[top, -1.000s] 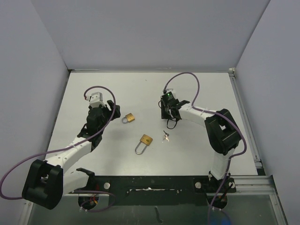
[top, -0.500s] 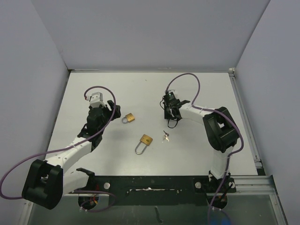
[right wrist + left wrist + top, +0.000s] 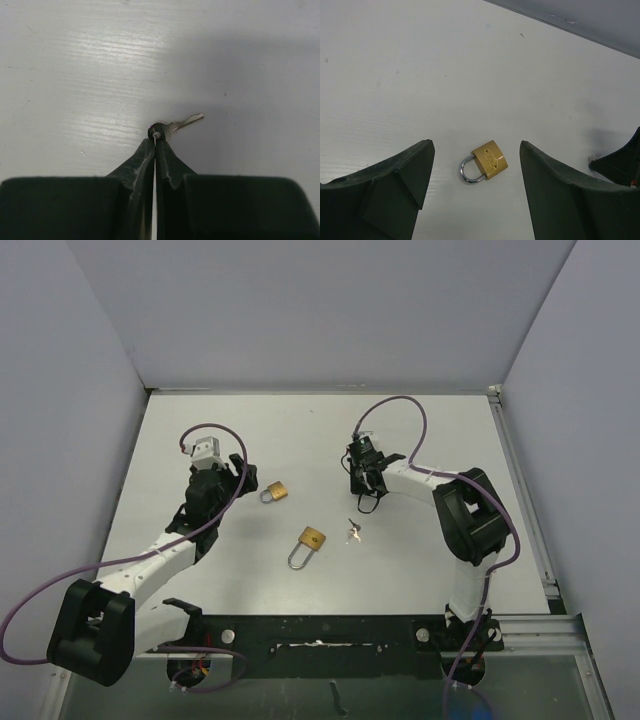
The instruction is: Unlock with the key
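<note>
The right gripper [image 3: 155, 142] is closed, its tips touching the head of the key [image 3: 181, 122] near the middle of the surface [image 3: 70, 55]; whether it holds the key is unclear. The left gripper [image 3: 475, 147] gapes before a padlock [image 3: 490, 159].

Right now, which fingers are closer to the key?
Right. The right fingers are shut with their tips at the head of the key; contact is unclear. The left fingers stand open well to the key's left, framing the small padlock.
</note>
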